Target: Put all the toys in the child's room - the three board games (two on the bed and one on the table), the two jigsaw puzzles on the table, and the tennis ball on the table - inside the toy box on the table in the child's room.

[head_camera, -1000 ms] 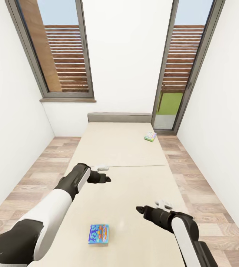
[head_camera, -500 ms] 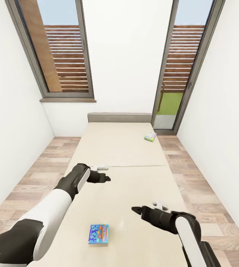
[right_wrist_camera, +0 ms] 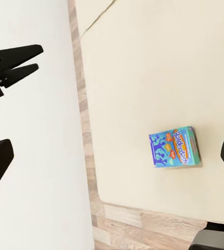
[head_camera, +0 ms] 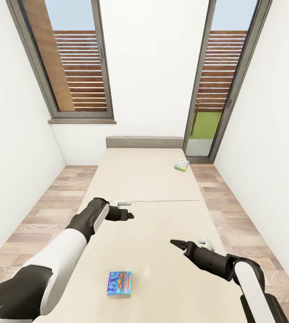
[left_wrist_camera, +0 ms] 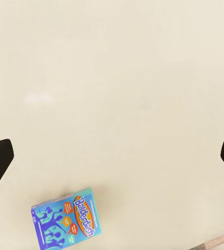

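Note:
Two board games lie on the bed [head_camera: 153, 188]: a blue one [head_camera: 119, 283] near the foot and a pale green one [head_camera: 182, 165] far off by the right edge. My left gripper [head_camera: 128, 216] hovers open above the middle of the mattress, with the blue game [left_wrist_camera: 65, 219] below it. My right gripper [head_camera: 175, 243] is open over the mattress, up and to the right of the blue game [right_wrist_camera: 175, 147]. Both hold nothing. The table, toy box, jigsaw puzzles and tennis ball are out of view.
A low grey headboard [head_camera: 144, 142] stands against the far white wall between two tall grey-framed windows [head_camera: 75, 63]. Wood-plank floor [head_camera: 50, 202] runs along both sides of the bed, with white walls close on either side.
My right gripper has swung to the right and slightly further up the bed. The left arm and both board games have stayed put.

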Controlling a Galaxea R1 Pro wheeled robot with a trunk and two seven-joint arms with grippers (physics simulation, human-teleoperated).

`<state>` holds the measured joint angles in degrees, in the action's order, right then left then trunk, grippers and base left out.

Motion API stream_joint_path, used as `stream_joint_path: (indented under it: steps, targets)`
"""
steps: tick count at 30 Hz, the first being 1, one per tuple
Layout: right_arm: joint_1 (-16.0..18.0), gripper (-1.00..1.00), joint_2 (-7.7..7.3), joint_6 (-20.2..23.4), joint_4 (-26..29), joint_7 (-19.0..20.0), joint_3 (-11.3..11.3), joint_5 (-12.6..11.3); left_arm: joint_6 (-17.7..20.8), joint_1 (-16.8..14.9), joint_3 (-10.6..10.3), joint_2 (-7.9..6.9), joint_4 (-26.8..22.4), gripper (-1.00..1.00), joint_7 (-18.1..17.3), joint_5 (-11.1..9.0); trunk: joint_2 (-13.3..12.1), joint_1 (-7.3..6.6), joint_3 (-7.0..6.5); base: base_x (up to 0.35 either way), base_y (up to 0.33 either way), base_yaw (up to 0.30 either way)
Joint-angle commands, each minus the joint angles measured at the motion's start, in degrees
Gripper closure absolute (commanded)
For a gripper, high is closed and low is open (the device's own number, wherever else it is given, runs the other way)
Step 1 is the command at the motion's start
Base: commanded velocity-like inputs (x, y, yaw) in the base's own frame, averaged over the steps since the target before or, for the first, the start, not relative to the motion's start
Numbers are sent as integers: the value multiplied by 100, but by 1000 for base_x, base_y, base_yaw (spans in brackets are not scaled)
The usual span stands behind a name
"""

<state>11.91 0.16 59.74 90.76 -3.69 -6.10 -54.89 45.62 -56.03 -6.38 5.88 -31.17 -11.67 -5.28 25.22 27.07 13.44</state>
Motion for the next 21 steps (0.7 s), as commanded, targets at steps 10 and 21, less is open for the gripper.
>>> stream_joint_path:
  steps: [10, 21]
  targets:
    - [5, -100, -36, 26, 3, -10, -57, -900, -101, 2, -21, 8, 20, -100, 24, -52, 11, 3, 44, 0, 0, 0]
    - [5, -100, -42, 26, -2, -17, -134, -1253, -260, 3, 8, 20, 470, -100, 32, -60, 11, 3, 140, 0, 0, 0]
